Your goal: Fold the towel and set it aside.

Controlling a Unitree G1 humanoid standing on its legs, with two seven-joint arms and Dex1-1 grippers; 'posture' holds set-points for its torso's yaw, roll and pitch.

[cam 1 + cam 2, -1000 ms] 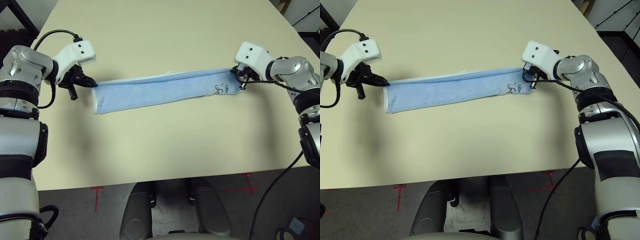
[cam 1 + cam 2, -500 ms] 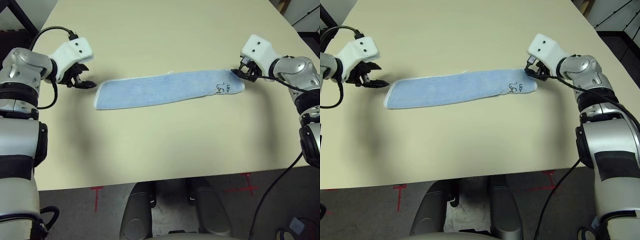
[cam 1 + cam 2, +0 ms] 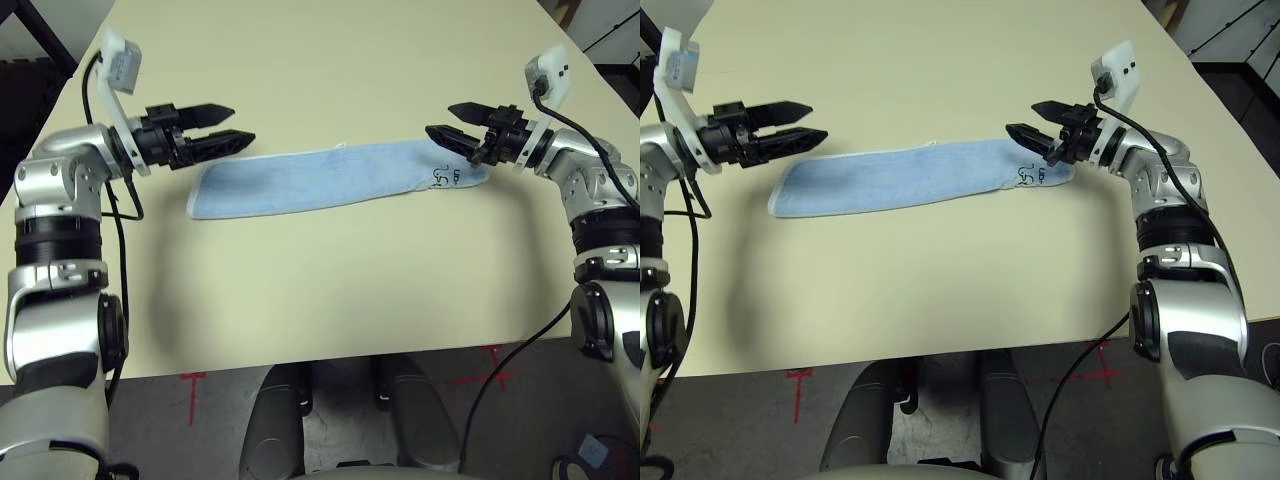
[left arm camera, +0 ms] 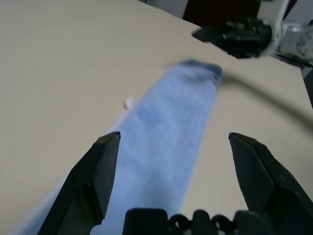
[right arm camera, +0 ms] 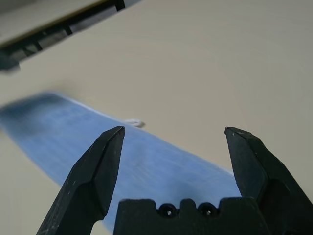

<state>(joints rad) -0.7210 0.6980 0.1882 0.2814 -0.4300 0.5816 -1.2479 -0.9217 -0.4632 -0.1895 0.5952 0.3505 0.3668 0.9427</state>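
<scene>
The towel (image 3: 330, 178) lies flat on the table as a long, narrow light-blue strip with white edging, its dark embroidered mark (image 3: 443, 177) at the right end. My left gripper (image 3: 238, 127) hovers open just above and beyond the strip's left end, fingers pointing right. At the other end my right gripper (image 3: 438, 122) is open too, raised over the marked end and pointing left. Nothing is held by either. The left wrist view looks down the towel (image 4: 168, 142) toward the right gripper (image 4: 200, 33). The towel (image 5: 117, 156) also shows between the open fingers in the right wrist view.
The beige table (image 3: 330, 290) has wide bare room in front of and behind the towel. Its front edge (image 3: 300, 362) runs close to my body, with red tape marks (image 3: 192, 380) on the floor below. A black frame (image 3: 40, 45) stands off the table's far left corner.
Both grippers have let go of the towel's ends and lifted away, swinging to point inward at each other. The towel, stretched taut a second ago, now rests flat on the table.
</scene>
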